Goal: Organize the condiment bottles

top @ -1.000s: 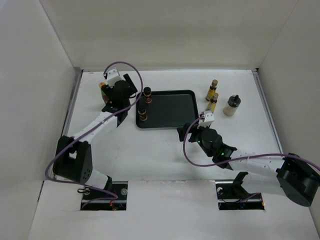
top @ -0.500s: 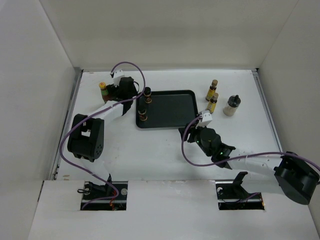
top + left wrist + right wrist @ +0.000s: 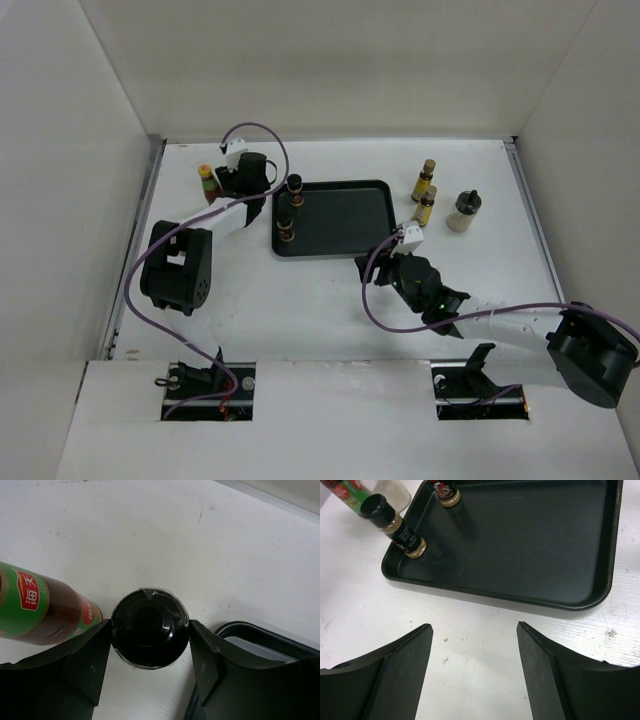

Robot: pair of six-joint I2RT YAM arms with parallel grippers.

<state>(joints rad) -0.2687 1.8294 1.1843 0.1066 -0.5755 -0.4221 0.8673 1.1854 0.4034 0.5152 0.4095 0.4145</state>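
Condiment bottles (image 3: 427, 182) on white walled table (image 3: 300, 300)

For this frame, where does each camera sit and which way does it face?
Top external: above and behind, looking down at the white table; left arm and right arm show.
Left wrist: on the left arm, looking down on a black-capped bottle clamped in the left tool.
Right wrist: low, facing the flat black rectangular tray past the open right tool.
Shared: all three show the tray.
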